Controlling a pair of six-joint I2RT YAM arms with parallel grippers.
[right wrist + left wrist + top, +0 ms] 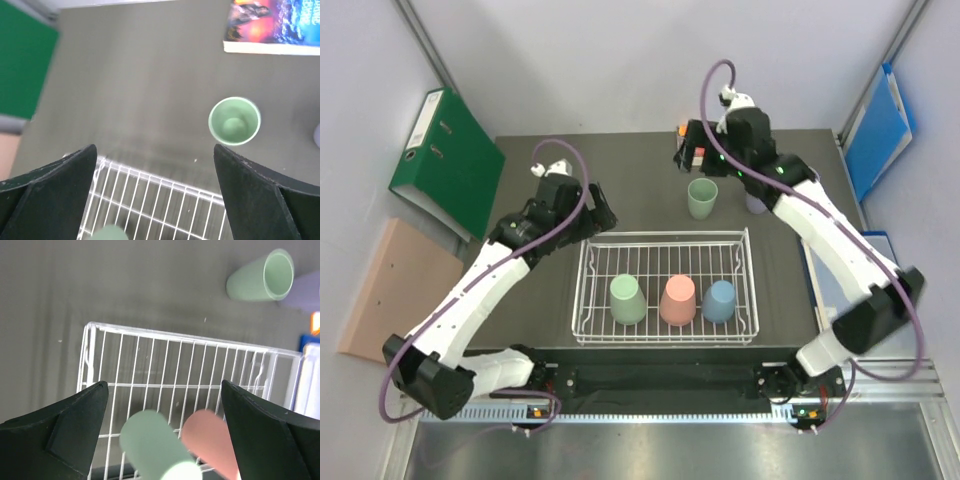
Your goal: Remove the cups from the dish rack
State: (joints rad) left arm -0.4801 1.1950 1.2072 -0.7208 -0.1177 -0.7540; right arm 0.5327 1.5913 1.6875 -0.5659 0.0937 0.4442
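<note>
Cups sit upside down in a row along the near side of the rack (660,255): green cup (627,299), pink cup (678,300), blue cup (720,300). Another green one (702,198) stands upright on the worktop (620,160) just beyond the rack. My left jaws gape empty by the rack's far left corner; my right jaws, equally spread, hang farther back.

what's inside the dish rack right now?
The dish rack holds three inverted cups in its near row: light green cup, pink cup, blue cup. Anything beneath them is hidden.
</note>
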